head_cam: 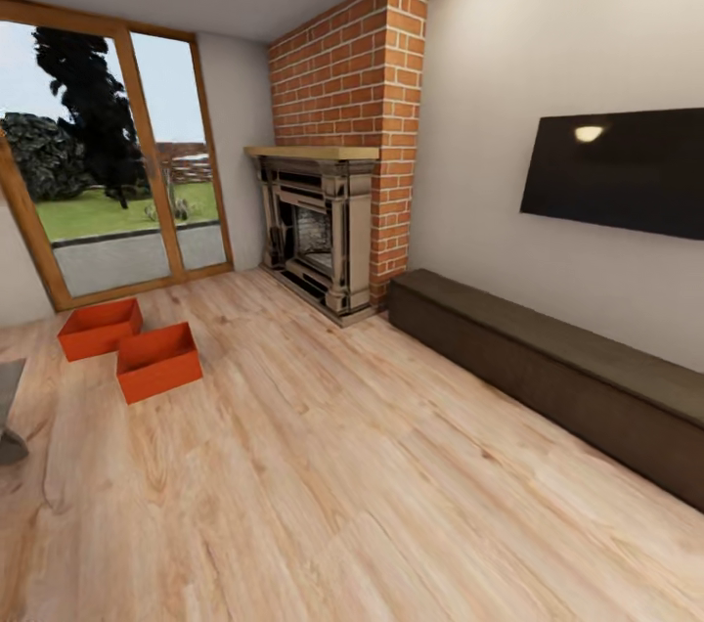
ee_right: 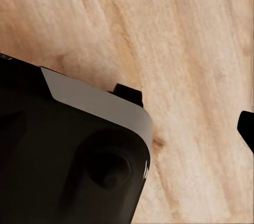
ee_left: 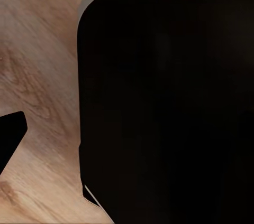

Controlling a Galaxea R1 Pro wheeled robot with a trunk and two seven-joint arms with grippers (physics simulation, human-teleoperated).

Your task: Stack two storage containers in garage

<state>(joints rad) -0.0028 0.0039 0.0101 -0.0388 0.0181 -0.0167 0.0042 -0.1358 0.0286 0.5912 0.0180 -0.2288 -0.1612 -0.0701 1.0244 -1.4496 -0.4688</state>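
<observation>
Two orange-red open-topped storage containers sit on the light wood-plank floor of the living room, at the left of the head view. The farther container point(head_cam: 99, 328) lies near the glass doors. The nearer one point(head_cam: 158, 360) sits just right of it, almost touching at a corner. Both look empty. My left gripper point(ee_left: 63, 57) hangs over wood planks beside my dark base point(ee_left: 169, 108), with its fingers apart and nothing between them. My right gripper point(ee_right: 188, 112) is likewise open over bare planks. The garage and its floor are out of view.
A brick fireplace point(head_cam: 332, 211) stands at the back. A long low dark bench point(head_cam: 548, 368) runs along the right wall under a wall-mounted TV point(head_cam: 616, 170). Wood-framed glass doors point(head_cam: 108, 182) fill the left wall. A grey object's edge point(head_cam: 8, 407) shows at far left.
</observation>
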